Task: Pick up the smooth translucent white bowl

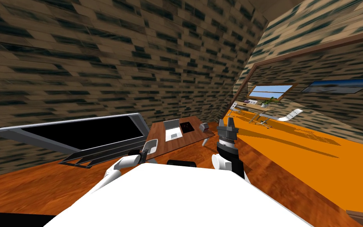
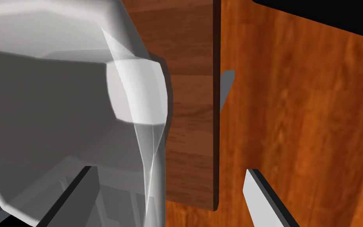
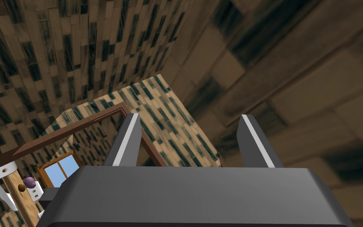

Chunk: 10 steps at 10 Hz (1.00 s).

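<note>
Filling the left of the left wrist view, the translucent bowl (image 2: 58, 98) sits near the wooden table's (image 2: 192, 118) edge, with the left gripper (image 2: 168, 169) spread wide astride its wall, bare floor (image 2: 295, 118) at right, and the right gripper (image 1: 227, 123) raised, fingers apart.

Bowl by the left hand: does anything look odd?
The bowl sits at the very corner of the wooden table. Thin bars behind it show through its translucent wall. Nothing spilled or broken.

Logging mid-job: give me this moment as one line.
left pincer open, straddling bowl wall | bowl at table corner | right pincer open, raised
</note>
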Available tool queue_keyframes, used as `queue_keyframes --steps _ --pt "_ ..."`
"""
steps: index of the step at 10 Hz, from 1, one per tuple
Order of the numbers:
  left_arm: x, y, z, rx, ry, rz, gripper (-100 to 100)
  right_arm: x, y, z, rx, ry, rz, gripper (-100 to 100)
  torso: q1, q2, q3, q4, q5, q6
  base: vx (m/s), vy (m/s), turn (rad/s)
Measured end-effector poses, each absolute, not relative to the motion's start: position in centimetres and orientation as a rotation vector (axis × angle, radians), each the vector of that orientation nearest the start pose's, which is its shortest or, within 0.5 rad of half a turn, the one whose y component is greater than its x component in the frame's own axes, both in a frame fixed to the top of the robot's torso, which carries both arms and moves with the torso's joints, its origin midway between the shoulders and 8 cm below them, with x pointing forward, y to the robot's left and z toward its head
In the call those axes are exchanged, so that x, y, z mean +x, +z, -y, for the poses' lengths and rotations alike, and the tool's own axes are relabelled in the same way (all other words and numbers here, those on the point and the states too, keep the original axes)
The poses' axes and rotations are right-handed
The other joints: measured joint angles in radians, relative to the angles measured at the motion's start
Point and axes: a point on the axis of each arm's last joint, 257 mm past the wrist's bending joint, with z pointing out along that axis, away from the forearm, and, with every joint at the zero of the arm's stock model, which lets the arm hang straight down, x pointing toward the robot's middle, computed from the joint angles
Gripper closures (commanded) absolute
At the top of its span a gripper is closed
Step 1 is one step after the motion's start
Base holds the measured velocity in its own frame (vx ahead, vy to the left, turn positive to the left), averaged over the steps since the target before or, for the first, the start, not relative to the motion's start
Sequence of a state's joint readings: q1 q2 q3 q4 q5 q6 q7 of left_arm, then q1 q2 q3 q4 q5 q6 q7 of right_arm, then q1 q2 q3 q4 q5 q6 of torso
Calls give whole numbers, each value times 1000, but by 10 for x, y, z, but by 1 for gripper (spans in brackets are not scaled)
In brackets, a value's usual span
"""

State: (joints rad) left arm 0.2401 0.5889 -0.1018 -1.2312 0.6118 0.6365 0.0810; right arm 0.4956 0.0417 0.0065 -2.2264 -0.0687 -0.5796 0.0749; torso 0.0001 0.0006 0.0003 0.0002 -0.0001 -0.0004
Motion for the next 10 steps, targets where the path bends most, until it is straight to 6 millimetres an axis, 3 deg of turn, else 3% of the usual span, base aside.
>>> queue_keyframes --steps 2,7,10 --pt "245 -547 -485 -2268 -291 -1678 -100 339 17 290 682 1284 -529 0 -6 -5 -3 -1 -1 0 52 -74 9" --pt "235 -554 -484 -2241 -283 -1763 -100 339 17 290 682 1284 -529 0 0 0 0 0 0 0 5 -10 -2" --pt "227 -551 -508 -2295 -278 -1710 -100 339 17 290 682 1284 -529 0 -4 -3 -2 -1 -1 0 41 -50 4"
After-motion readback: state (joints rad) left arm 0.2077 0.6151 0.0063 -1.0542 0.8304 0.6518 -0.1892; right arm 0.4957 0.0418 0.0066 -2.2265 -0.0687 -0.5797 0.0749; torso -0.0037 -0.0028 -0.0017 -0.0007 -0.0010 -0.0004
